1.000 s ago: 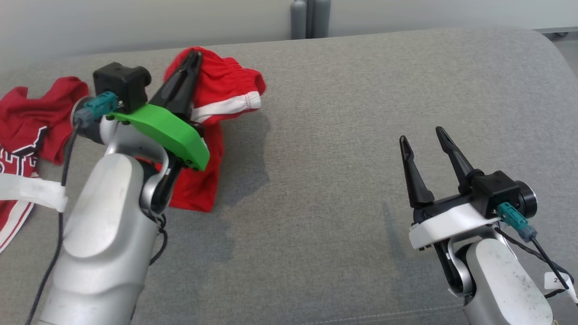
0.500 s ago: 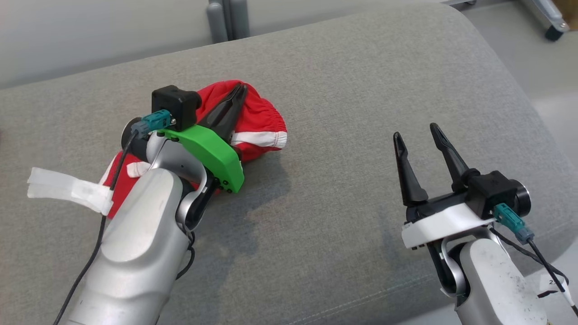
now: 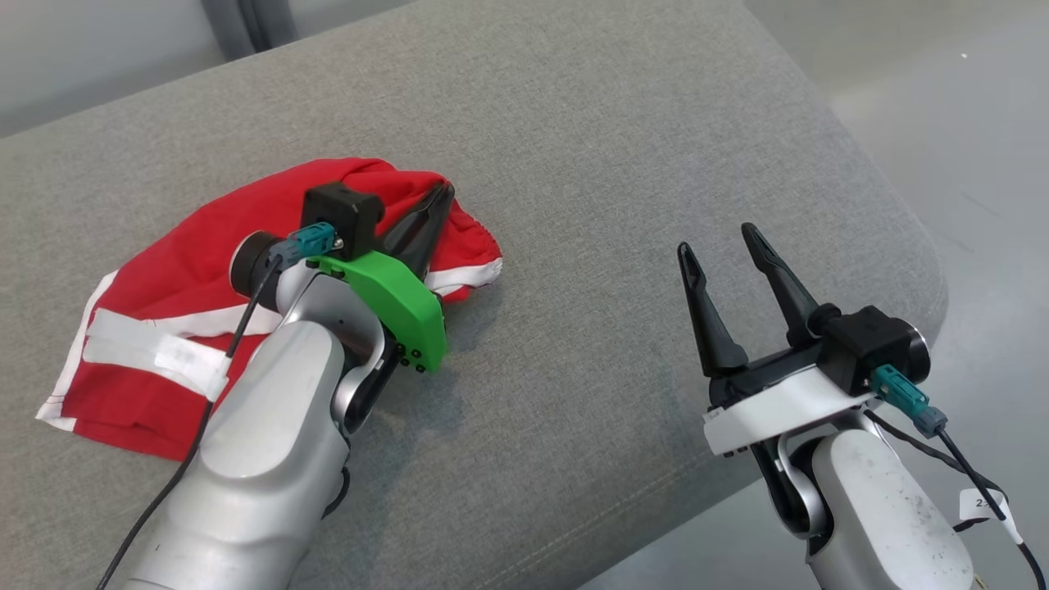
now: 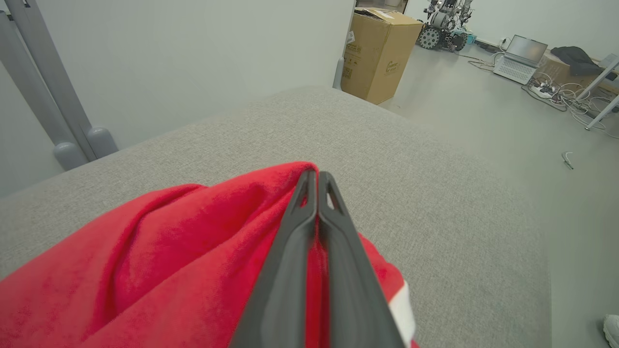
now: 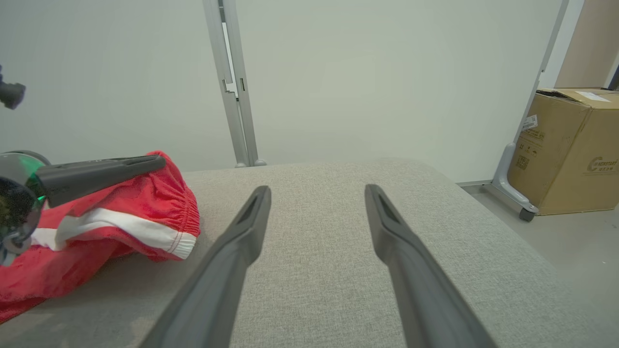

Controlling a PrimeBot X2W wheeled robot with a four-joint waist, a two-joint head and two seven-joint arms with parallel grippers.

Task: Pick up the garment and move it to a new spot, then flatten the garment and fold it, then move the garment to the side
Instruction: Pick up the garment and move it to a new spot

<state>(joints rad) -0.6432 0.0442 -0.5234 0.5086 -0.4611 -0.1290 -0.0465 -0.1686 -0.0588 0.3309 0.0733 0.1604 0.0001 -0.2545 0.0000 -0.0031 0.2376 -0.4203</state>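
The garment (image 3: 188,262) is a pair of red shorts with white stripes, lying rumpled on the grey cushion (image 3: 574,164) at the left. My left gripper (image 3: 442,192) is shut on a raised fold near the elastic waistband; in the left wrist view its fingers (image 4: 316,212) pinch the red garment (image 4: 169,251) at the top of the fold. My right gripper (image 3: 723,242) hovers open over bare cushion to the right, with nothing between its fingers. The right wrist view shows the garment (image 5: 121,212) at the left, with the left gripper (image 5: 159,162) on it, and the right gripper (image 5: 316,191) open.
The cushion's rounded right edge (image 3: 918,246) drops to a grey floor. A wall with a grey post (image 5: 232,82) stands behind. A cardboard box (image 5: 570,150) sits on the floor to the right, with a laptop (image 4: 520,58) and cables farther off.
The head camera has swung right and the view has shifted. My left gripper has carried the garment rightward and lowered it, so more red cloth now lies spread on the cushion.
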